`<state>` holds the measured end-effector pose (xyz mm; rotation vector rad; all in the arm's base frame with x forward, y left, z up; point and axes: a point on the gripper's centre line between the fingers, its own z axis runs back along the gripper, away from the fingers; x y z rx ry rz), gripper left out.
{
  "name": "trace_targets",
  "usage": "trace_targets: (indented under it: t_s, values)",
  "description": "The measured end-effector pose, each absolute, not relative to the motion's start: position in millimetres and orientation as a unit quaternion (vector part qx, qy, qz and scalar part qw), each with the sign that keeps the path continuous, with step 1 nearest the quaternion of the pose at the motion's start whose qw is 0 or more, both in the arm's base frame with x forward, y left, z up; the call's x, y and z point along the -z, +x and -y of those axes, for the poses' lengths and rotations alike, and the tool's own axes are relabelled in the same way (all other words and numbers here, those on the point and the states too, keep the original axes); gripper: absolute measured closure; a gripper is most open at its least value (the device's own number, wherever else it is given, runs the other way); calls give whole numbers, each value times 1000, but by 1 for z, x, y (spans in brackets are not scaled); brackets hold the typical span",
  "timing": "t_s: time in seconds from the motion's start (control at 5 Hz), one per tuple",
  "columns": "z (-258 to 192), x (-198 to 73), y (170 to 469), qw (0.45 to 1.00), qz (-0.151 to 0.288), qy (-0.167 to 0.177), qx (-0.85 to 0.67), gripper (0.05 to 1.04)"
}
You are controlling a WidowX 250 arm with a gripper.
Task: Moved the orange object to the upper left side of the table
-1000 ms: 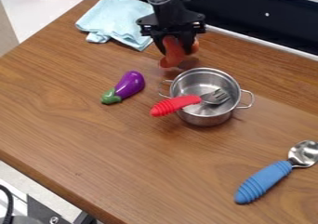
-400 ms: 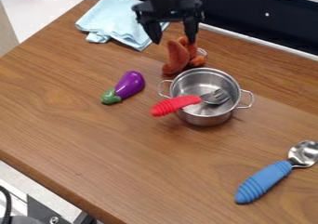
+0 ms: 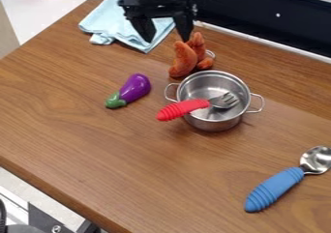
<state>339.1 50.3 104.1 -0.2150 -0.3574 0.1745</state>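
Camera view: black two-finger gripper is at the top of the work surface, fingers spread apart, nothing pinched between them. One fingertip lies in line with the top of the fuzzy orange soft object; contact cannot be determined. The object sits on the brown wooden table, just behind the two-handled silver metal pot. A folded light-blue cloth lies beyond it to the left; a shiny purple toy eggplant with green cap lies nearer, also left.
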Motion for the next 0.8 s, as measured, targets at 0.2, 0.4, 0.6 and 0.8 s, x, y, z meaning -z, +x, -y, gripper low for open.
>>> trace_targets:
  t_s: [0.2, 0.4, 0.6, 0.8]
  values:
    - [-49, -92, 318, 984, 147, -98, -40, 86]
    - [-30, -83, 311, 987, 127, -94, 8, 86]
    - [-1, -81, 314, 989, 117, -89, 27, 86]
    - [21, -73, 332, 991, 104, -79, 22, 86]
